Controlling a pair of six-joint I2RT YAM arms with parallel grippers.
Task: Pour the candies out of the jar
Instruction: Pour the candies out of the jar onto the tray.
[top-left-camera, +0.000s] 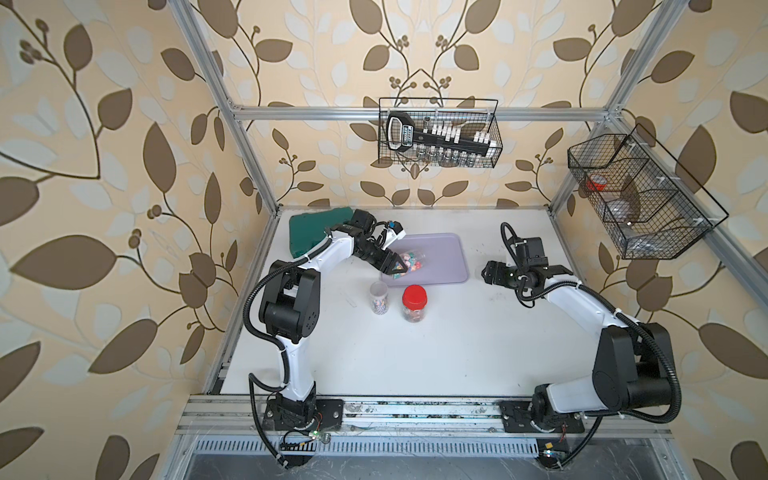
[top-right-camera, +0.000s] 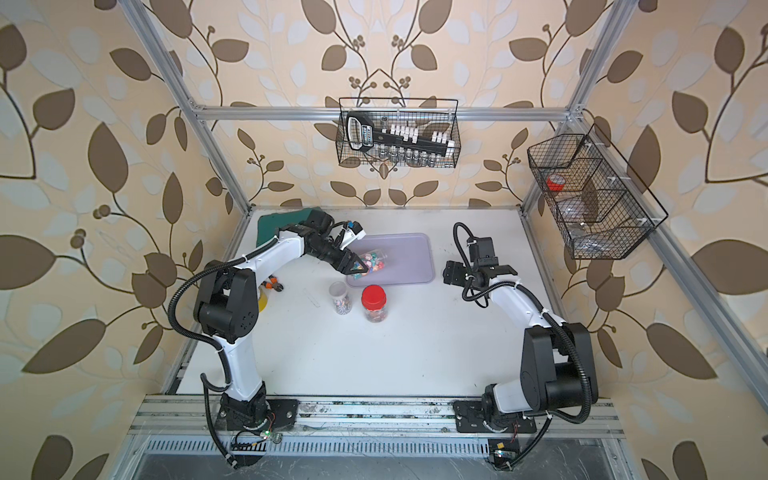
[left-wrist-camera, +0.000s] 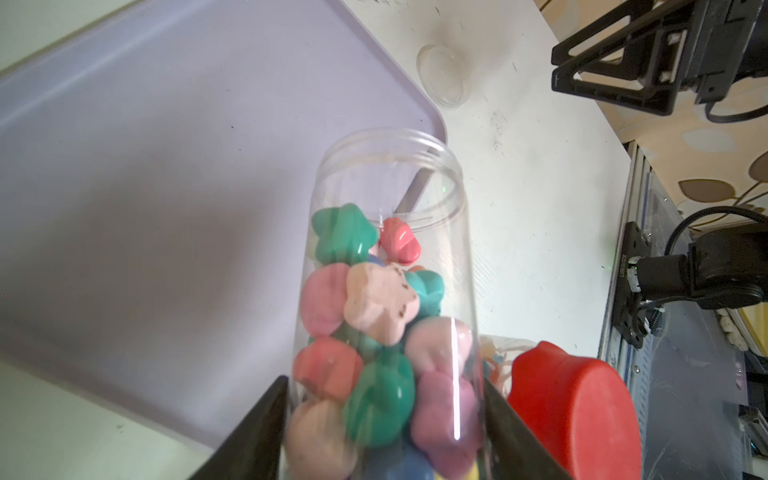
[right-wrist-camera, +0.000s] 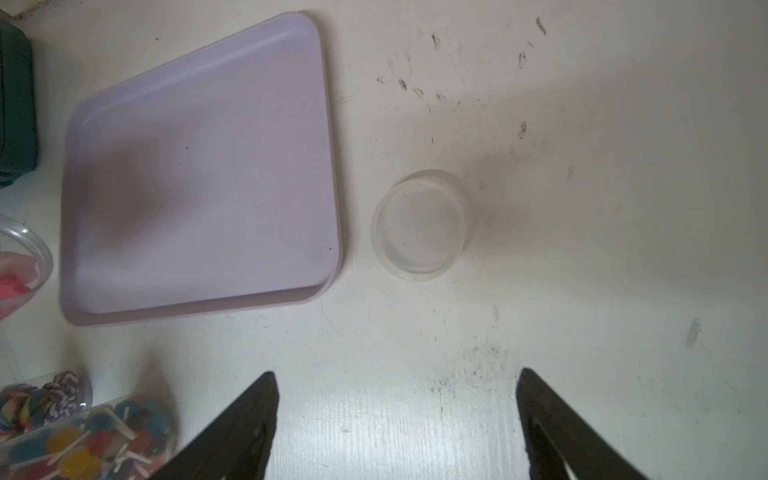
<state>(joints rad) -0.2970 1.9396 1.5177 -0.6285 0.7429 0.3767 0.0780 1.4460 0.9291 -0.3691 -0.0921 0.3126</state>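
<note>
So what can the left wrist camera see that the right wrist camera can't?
Only the left wrist view: the left gripper clamped on the clear plastic jar, and a round red screw lid.
Only the right wrist view: round lollipops on thin white sticks and a dark green pad.
Both: the lilac plastic tray, the loose clear round lid on the white table, and the jar's pastel star-shaped candies, though the right wrist view catches only the jar's rim.

White table (top-left-camera: 415, 353): lilac tray (top-left-camera: 444, 257), red-lidded jar (top-left-camera: 414, 303), lidless jar (top-left-camera: 379, 297), clear lid (right-wrist-camera: 419, 224), green pad (top-left-camera: 307, 232) at back corner.
</note>
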